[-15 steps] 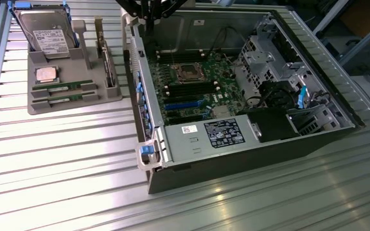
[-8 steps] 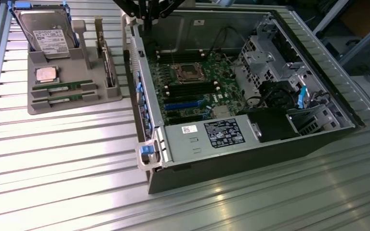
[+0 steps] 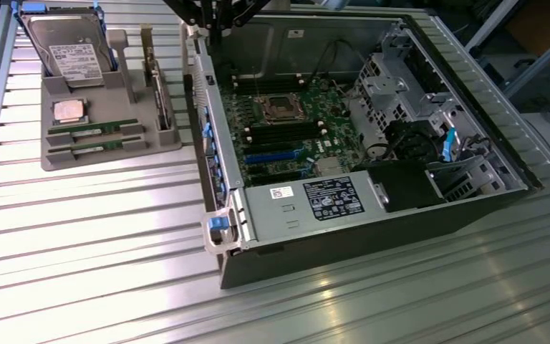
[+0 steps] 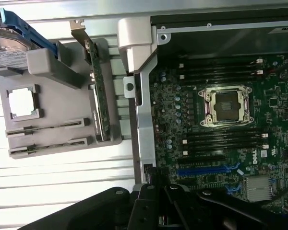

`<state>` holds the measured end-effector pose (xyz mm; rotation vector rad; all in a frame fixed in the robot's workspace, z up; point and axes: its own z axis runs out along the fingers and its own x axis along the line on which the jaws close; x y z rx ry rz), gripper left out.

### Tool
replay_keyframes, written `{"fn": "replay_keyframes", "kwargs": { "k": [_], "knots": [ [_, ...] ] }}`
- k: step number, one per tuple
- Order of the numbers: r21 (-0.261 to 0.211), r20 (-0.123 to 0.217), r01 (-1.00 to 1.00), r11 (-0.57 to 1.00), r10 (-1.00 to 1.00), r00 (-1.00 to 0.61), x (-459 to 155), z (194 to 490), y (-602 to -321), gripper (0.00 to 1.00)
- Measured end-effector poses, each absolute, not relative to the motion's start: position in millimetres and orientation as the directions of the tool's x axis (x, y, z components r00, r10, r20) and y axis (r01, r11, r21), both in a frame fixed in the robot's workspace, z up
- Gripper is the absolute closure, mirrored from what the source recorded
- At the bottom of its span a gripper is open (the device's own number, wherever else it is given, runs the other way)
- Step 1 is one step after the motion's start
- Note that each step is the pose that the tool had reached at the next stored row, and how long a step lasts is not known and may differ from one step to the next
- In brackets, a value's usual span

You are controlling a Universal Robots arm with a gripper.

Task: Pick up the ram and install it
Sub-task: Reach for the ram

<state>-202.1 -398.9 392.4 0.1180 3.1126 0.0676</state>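
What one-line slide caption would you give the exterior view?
Two long, narrow green RAM sticks lie in a grey moulded holder beside an open metal computer case exposing its green motherboard.

My gripper, shut and held up high.
In the exterior view I hang at the upper edge, my black linkage bars angling inward toward each other (both sides alike). From my wrist I see those same bars folded in, my fingers drawn tight together at the tips.
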Motion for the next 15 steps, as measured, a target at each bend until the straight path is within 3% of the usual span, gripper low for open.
{"fn": "replay_keyframes", "kwargs": {
  "k": [15],
  "knots": [
    [0.044, -0.024, 0.075, 0.996, 0.076, -0.997, -211.8, 392.3, -398.9, 0.89]
  ]
}}
